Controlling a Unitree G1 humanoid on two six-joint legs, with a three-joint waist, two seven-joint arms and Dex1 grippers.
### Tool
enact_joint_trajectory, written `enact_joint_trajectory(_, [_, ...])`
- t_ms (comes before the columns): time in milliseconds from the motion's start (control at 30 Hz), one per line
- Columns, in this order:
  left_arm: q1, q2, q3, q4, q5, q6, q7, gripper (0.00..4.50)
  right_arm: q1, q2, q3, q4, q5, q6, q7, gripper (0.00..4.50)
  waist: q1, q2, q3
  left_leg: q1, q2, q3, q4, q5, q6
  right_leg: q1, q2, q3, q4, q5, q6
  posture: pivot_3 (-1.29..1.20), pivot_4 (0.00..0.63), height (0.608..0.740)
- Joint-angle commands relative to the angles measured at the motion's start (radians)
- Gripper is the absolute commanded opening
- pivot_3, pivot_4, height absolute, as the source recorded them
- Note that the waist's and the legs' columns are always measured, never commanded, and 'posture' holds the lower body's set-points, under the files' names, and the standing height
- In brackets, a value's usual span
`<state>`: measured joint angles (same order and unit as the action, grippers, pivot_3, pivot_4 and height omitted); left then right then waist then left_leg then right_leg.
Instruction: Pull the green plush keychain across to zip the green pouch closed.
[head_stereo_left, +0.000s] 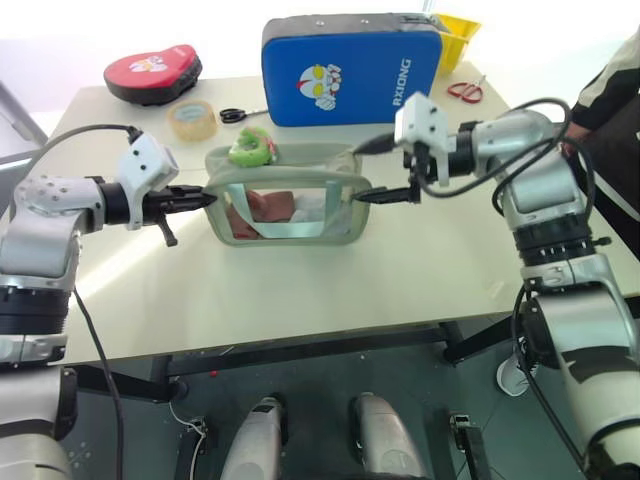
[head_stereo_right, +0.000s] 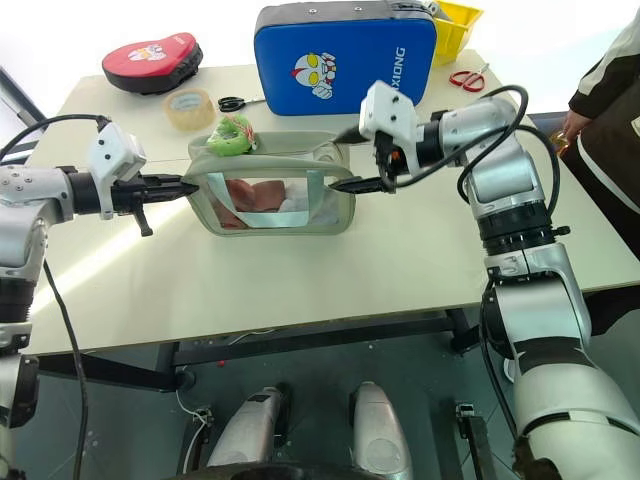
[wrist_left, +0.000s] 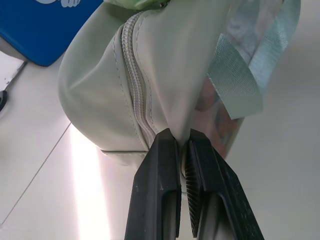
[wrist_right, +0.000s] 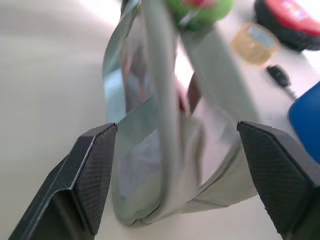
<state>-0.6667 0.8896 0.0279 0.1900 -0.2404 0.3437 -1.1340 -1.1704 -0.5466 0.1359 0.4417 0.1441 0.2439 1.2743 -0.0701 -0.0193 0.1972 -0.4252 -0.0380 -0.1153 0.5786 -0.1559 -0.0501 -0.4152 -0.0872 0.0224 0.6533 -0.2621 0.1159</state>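
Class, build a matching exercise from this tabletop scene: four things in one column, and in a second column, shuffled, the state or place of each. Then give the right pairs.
Things
1. left gripper
2. right gripper
3. green plush keychain
4. scissors with red handles

States or places
A. jaws open, pouch end between them
B. lying by the yellow bin
C. on top of the green pouch, near its left end
D. shut on the pouch's end

Pairs: 1-D, 2-A, 3-C, 4-B
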Motion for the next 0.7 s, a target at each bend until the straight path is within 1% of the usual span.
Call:
enact_joint_trajectory(33, [0.000, 0.014, 0.022, -0.044, -0.014, 0.007, -0.005, 0.00, -0.096, 0.092, -0.041, -0.032, 0.031, 0.028, -0.122, 3.66, -0.001, 0.000, 0.000, 0.000, 0.000, 0.000, 0.000, 0.000, 0.000, -0.001, 0.000, 0.000, 0.001, 0.000, 0.000, 0.00, 0.150, 0.740])
enact_joint_trajectory(167, [-0.006, 0.010, 0.019, -0.037, -0.010, 0.002, 0.003, 0.00, -0.089, 0.222, 0.011, -0.062, 0.002, 0.027, -0.216, 3.66, 0.001, -0.001, 0.000, 0.000, 0.000, 0.000, 0.000, 0.000, 0.000, -0.001, 0.000, 0.000, 0.001, 0.000, 0.000, 0.00, 0.150, 0.740])
enact_joint_trajectory(267, [-0.010, 0.004, 0.014, -0.023, -0.003, -0.010, 0.010, 0.00, -0.076, 0.307, 0.082, -0.029, -0.064, -0.022, -0.280, 3.66, 0.002, -0.001, 0.000, 0.000, 0.000, 0.000, 0.000, 0.000, 0.000, -0.001, 0.000, 0.000, 0.002, 0.000, 0.000, 0.00, 0.150, 0.740])
enact_joint_trajectory(400, [-0.002, 0.006, 0.017, -0.031, -0.007, -0.007, 0.010, 0.00, -0.093, 0.348, 0.122, 0.060, -0.115, -0.064, -0.325, 3.66, 0.005, -0.001, -0.001, -0.001, 0.000, 0.000, 0.000, 0.000, -0.001, -0.002, 0.000, 0.000, 0.003, 0.000, 0.000, 0.00, 0.150, 0.740])
enact_joint_trajectory(633, [0.018, 0.008, 0.024, -0.036, -0.007, -0.010, 0.018, 0.00, -0.134, 0.376, 0.132, 0.177, -0.150, -0.094, -0.337, 3.66, 0.001, -0.001, -0.001, -0.001, 0.000, -0.001, 0.000, 0.000, -0.001, -0.003, 0.000, 0.000, 0.003, 0.000, 0.000, 0.00, 0.150, 0.740])
enact_joint_trajectory(700, [0.024, 0.009, 0.025, -0.047, -0.011, -0.005, 0.021, 0.00, -0.138, 0.383, 0.132, 0.191, -0.155, -0.100, -0.336, 3.14, 0.001, -0.001, -0.001, -0.001, 0.000, -0.001, 0.000, 0.000, -0.001, -0.003, 0.000, 0.000, 0.003, 0.000, 0.000, 0.00, 0.150, 0.740])
